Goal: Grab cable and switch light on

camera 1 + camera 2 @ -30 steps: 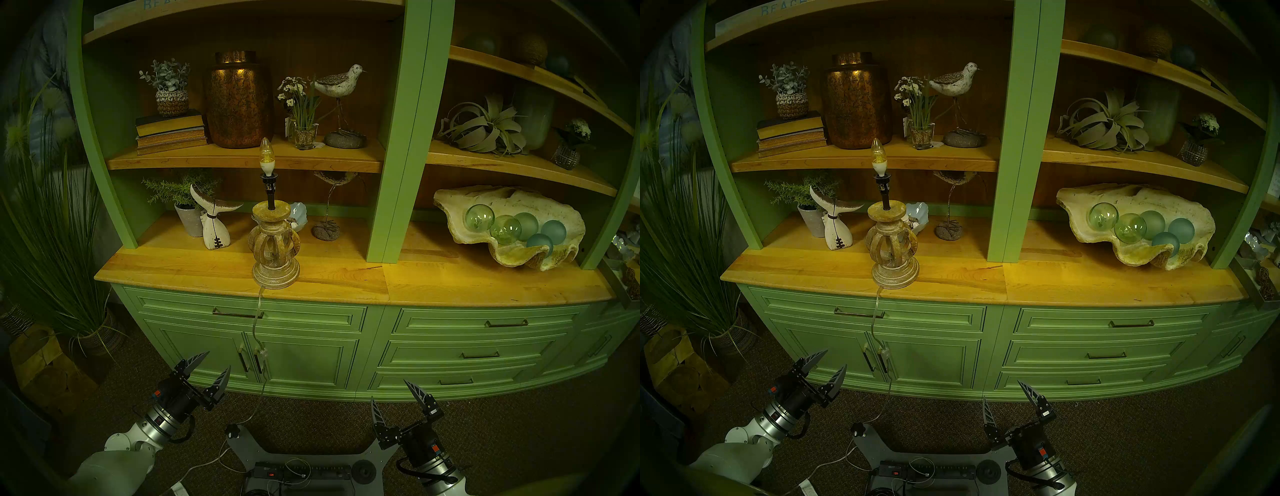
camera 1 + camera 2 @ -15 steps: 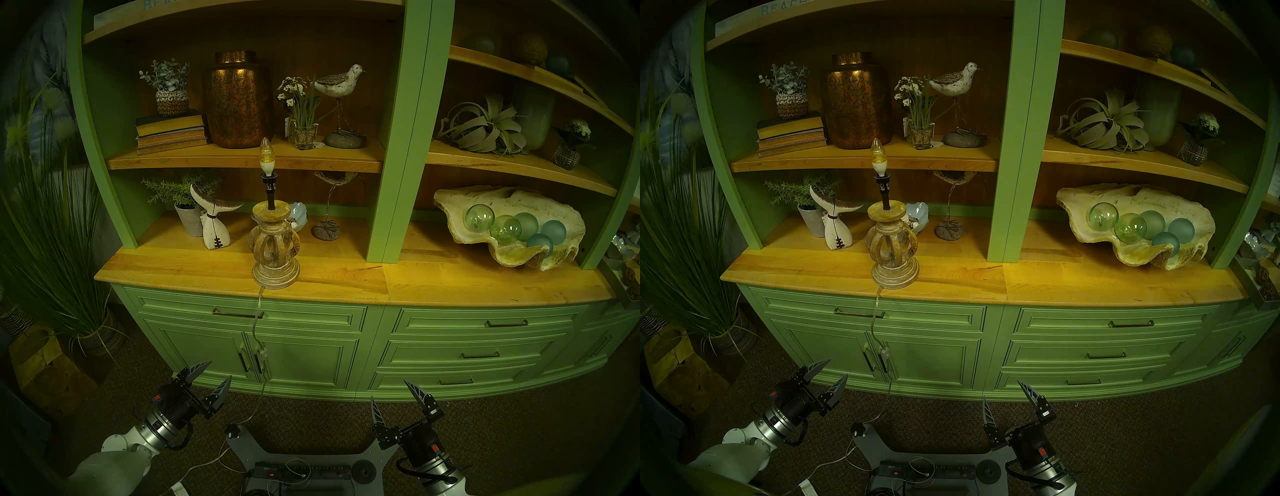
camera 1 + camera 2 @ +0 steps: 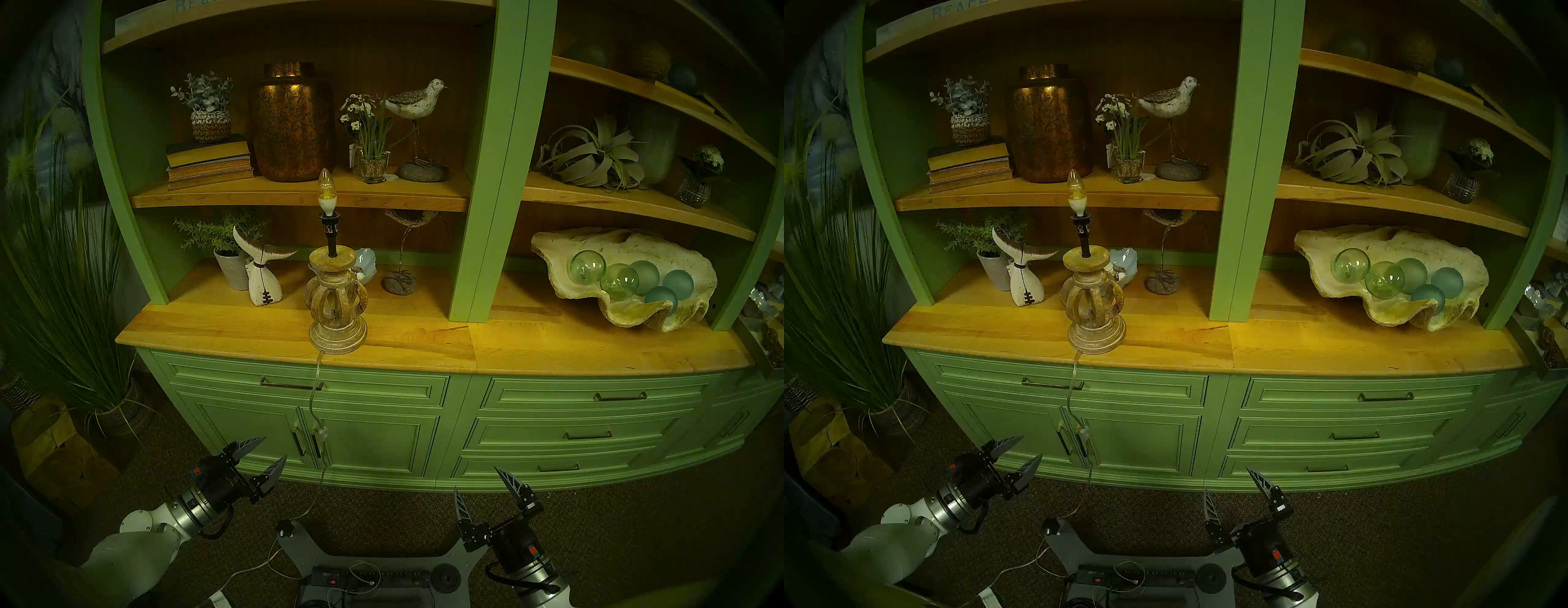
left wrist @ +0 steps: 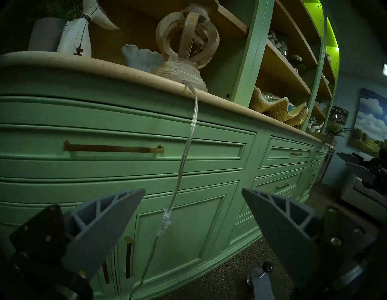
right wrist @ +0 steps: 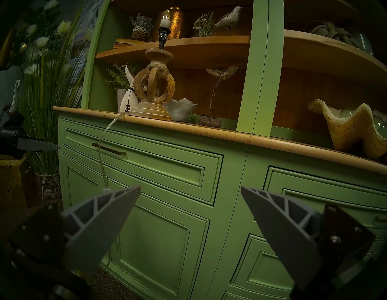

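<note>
Clear cable (image 4: 188, 146), beige lamp (image 3: 337, 305) (black stem), green cabinet (image 3: 382, 424), mottled copper vase (image 3: 292, 127).

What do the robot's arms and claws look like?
Each arm is white, then shiny silver rings, then a black wrist with a small red-and-blue mark and a looping black cable. The left gripper and right gripper each have two pointed grey fingers with triangle-shaped holes.

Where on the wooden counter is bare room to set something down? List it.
Bare: the front strip of the wooden counter left of the beige turned-wood lamp, and the stretch from the lamp right to the big cream clam shell. Crowded: behind the lamp, around the white whale-tail figure and grey plant pot.
</note>
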{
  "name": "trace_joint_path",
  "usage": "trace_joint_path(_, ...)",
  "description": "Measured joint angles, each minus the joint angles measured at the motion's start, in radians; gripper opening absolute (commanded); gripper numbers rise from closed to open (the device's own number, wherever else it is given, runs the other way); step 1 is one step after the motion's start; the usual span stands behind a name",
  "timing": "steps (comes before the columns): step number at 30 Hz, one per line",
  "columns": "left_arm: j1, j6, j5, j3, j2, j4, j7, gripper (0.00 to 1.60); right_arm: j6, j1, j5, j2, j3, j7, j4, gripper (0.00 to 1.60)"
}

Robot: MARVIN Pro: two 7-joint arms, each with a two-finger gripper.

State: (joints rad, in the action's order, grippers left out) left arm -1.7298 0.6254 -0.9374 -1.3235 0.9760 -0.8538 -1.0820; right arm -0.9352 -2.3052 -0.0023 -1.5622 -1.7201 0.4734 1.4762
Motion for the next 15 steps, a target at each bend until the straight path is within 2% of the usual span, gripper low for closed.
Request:
trace_joint_path(7,0.067,-0.036,0.059,0.032,0.043,0.017,0.001,1.6,0.0,0.0,0.0,0.0,0.0,0.0,-0.002,1.6)
trace_joint_path(15,0.14,-0.052,0.107,0.06,0.104,0.122,-0.003,1.6,0.0,0.0,0.0,0.0,0.0,0.0,-0.002,1.6)
